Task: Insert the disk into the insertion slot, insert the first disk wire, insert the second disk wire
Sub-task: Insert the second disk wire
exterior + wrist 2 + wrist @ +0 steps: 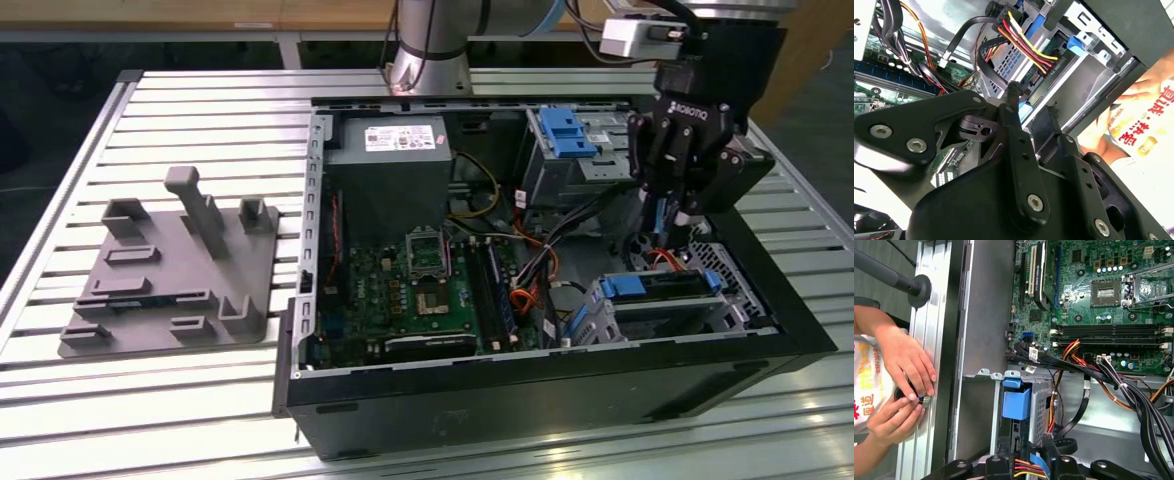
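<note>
While the claw (1033, 100) hangs low inside the computer case (534, 395), right over one end of the disk (661, 287), its fingers (1013, 117) stand slightly apart and I see nothing pinched between the tips. Just past the tips is a black plug (1050, 70) on a yellow/red/orange/black wire bundle (1026, 50). It sits against the disk's edge, but I can't tell whether it's fully home. The disk is down in the insertion slot (674, 318) with its blue carrier showing, at the exterior view's right of the case. My read is that the disk step is done and the first disk wire is the step in hand. Seating it calls for the plug square to its port and a straight push along the disk. Room is tight, with the cage wall on one side and loose black cabling on the other. Farther in are the taller grey cage (577, 160) with its blue clip and the motherboard (1079, 300). Outside the case wall, a person's hands (906, 360) are working at the edge of the bench (200, 110). A grey fixture (174, 270) sits well apart, on the exterior view's left.
</note>
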Available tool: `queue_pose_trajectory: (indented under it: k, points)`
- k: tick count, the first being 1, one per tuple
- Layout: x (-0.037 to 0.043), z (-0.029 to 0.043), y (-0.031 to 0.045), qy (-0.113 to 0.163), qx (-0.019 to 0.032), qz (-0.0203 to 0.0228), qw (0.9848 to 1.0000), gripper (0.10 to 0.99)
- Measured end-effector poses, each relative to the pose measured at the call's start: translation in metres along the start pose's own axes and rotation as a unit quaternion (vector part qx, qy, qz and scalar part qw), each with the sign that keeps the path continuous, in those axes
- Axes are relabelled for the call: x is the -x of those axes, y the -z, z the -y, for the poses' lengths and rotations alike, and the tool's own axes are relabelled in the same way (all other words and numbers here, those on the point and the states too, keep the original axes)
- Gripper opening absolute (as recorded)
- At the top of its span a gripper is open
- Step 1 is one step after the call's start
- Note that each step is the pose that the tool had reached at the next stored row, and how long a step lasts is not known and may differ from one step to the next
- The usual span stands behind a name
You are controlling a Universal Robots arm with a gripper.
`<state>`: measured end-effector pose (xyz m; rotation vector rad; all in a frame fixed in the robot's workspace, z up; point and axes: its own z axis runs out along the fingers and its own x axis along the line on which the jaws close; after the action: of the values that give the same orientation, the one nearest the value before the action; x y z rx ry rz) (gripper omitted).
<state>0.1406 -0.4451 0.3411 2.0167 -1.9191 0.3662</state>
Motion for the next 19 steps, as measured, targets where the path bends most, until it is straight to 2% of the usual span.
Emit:
queue_pose_trajectory:
  k: [5, 16, 18, 19]
  points:
    - [0.0008, -0.0007, -0.0006, 0.000, 0.0000, -0.0015, 1.0000, 0.388]
    - [0.0008, -0.0008, -0.0006, 0.000, 0.0001, -0.0011, 1.0000, 0.388]
    - [0.0009, -0.0008, -0.0006, 0.000, 0.0002, -0.0011, 1.0000, 0.376]
    - [0.0008, -0.0008, -0.0006, 0.000, 0.0002, -0.0011, 1.0000, 0.306]
